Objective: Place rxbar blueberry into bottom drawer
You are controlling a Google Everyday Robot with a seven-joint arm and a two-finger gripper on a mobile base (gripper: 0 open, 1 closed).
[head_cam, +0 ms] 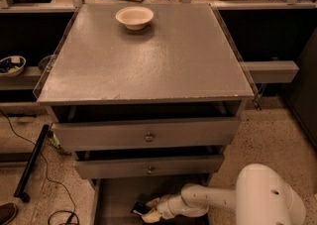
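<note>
Down at the release stage of the placement, judging by how things lie. Reaching in from the right with the arm (210,198), low beneath the upper drawers (146,135), and ending in the gripper (148,211) just over the floor of the bottom drawer (116,195), pulled out at the foot of the cabinet. Pinched at the tip: the rxbar blueberry (139,207), dark wrapper, tilted a little, one end seemingly between the fingers, closed narrowly on it as far as can be made out. Hard to say whether touching the tray floor or hanging just clear of it. Inside the drawer's outline in any case, toward the middle, apart from the left wall. Up on the desk (148,70), a white bowl (134,17) near the back edge, well apart from all this and of no concern to the job. Next, by judgement: lower the last bit until the bar lies flat, spread the fingers enough to free the wrapper, then draw up and out to the right without catching the front of the drawer above. Worth watching for: a thin, slick wrapper clinging to one finger and riding back out, or a tilted drop landing on edge rather than flat.
</note>
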